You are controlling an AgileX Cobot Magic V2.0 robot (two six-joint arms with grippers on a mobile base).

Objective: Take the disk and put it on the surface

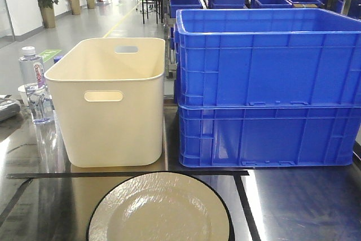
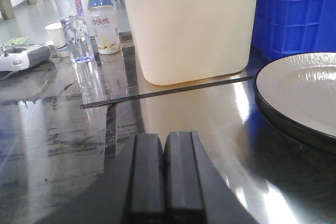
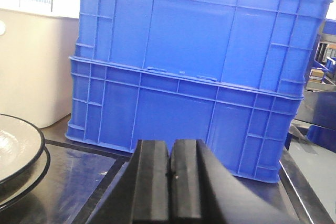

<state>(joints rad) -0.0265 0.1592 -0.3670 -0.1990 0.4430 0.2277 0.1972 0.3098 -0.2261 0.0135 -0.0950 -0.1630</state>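
plate [image 1: 159, 210] flat on table [image 1: 304, 207], before cream bin [image 1: 113, 103] | left tool [image 2: 165, 174] closed, empty, plate at its 2 o'clock | right tool [image 3: 170, 177] closed, empty, plate at its 9 o'clock

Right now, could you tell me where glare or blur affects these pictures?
Front view: sharp overall, the metal tabletop mirrors the blue crates and cream bin. Left wrist view: bright glare streaks on the tabletop beside the plate; the shut left gripper is soft. Right wrist view: the shut right gripper is blurred, the crates crisp.
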